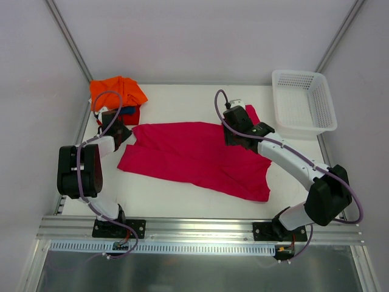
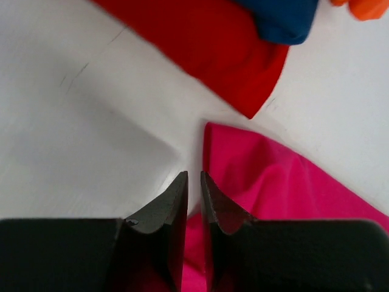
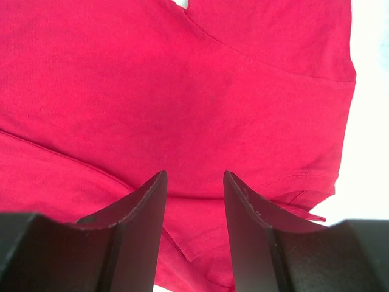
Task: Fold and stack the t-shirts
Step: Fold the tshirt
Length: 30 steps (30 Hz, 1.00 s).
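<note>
The large magenta t-shirt lies spread flat across the middle of the table. My left gripper is at its upper left corner. In the left wrist view the left gripper is nearly closed, with the magenta cloth running up between the jaws. My right gripper hovers open over the shirt's upper right part. In the right wrist view the right gripper is above the cloth and holds nothing. The folded orange t-shirt, dark blue t-shirt and red t-shirt sit at the back left.
A white plastic mesh basket stands at the back right. White walls enclose the table on three sides. A metal rail runs along the near edge by the arm bases.
</note>
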Motion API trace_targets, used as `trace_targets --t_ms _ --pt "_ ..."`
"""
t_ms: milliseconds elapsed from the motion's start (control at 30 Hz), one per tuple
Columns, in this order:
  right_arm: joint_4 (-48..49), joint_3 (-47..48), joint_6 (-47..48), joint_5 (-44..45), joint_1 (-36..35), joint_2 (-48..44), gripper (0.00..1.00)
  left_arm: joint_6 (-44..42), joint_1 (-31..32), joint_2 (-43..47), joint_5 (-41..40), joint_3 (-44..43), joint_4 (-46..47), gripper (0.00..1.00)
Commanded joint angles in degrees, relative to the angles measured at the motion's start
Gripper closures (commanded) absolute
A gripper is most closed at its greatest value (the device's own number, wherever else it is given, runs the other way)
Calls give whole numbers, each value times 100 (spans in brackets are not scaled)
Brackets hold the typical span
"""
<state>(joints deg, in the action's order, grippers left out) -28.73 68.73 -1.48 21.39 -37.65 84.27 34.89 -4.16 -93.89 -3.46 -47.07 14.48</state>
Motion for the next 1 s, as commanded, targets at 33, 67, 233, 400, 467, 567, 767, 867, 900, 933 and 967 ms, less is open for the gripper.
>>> trace_targets --t_ms 33,67,233,400,467,567,767,867,900,933,967 --pt "105 71 -2 41 12 -279 54 483 -67 -147 329 198 389 86" --pt "113 62 -2 32 21 -306 54 501 -76 -182 355 198 424 85" --pt "131 35 -11 -20 21 -350 54 641 -120 -341 592 198 635 81" --pt "131 -17 7 -20 12 -367 54 676 -129 -332 496 242 740 77" --pt "131 -35 7 -21 12 -359 54 685 -137 -271 426 347 776 77" --pt "148 -35 16 -29 12 -350 54 694 -146 -113 382 453 855 76" --pt "175 -17 16 -64 21 -341 54 790 -199 -77 197 444 890 76" --pt "166 -17 16 -65 21 -350 54 835 -208 -226 250 374 899 76" --pt "175 -17 16 -47 12 -350 54 835 -216 -253 267 365 916 76" --pt "175 -26 7 -38 21 -341 54 843 -216 -288 293 339 916 77" --pt "175 -35 16 -29 12 -350 54 870 -216 -349 320 313 925 76"
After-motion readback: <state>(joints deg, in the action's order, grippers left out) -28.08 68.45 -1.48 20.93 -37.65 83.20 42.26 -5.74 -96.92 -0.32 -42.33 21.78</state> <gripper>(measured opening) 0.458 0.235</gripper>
